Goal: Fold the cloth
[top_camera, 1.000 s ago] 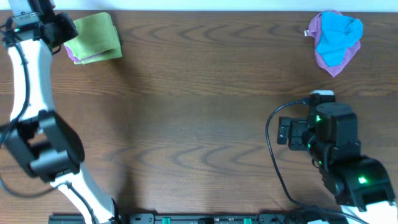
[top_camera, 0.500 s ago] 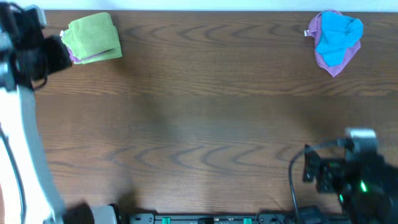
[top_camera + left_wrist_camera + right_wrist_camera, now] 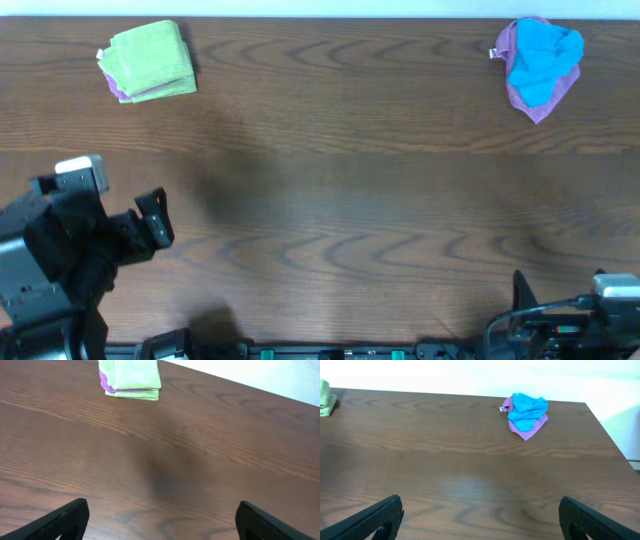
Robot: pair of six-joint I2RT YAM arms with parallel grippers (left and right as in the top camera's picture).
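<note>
**Two empty grippers, one folded cloth: finish clean**

Both sets of fingers are spread wide and carry nothing. In the left wrist view the left gripper (image 3: pixel 160 521) shows only its two dark fingertips (image 3: pixel 67 516) at the bottom corners of the frame. Bare table (image 3: pixel 350 200) lies between them. The right gripper (image 3: pixel 480 519) reads the same way in its own view: tips far apart, nothing in the gap.

The cloth (image 3: pixel 150 60) lies well ahead of your left fingers, at the far left corner of the table. It is a compact lime-green bundle of stacked layers. A thin purple edge peeks out under its near side in the left wrist view (image 3: pixel 131 377). I cannot tell whether that belongs to it or to something beneath. Across the table, at the far right, a bright blue cloth (image 3: pixel 527 406) sits bunched on a purple cloth (image 3: pixel 526 430), well apart from both arms.

Judging from the bundle's shape, the fold looks done, so the step in hand is parking. To do it well:

- Do not close either gripper on anything.
- Route no arm over the far left corner, since a brushed edge would likely open the top layer.
- Settle both arms low at the near edge.
- Check the bundle from overhead, where its lower layer looks slightly askew.
</note>
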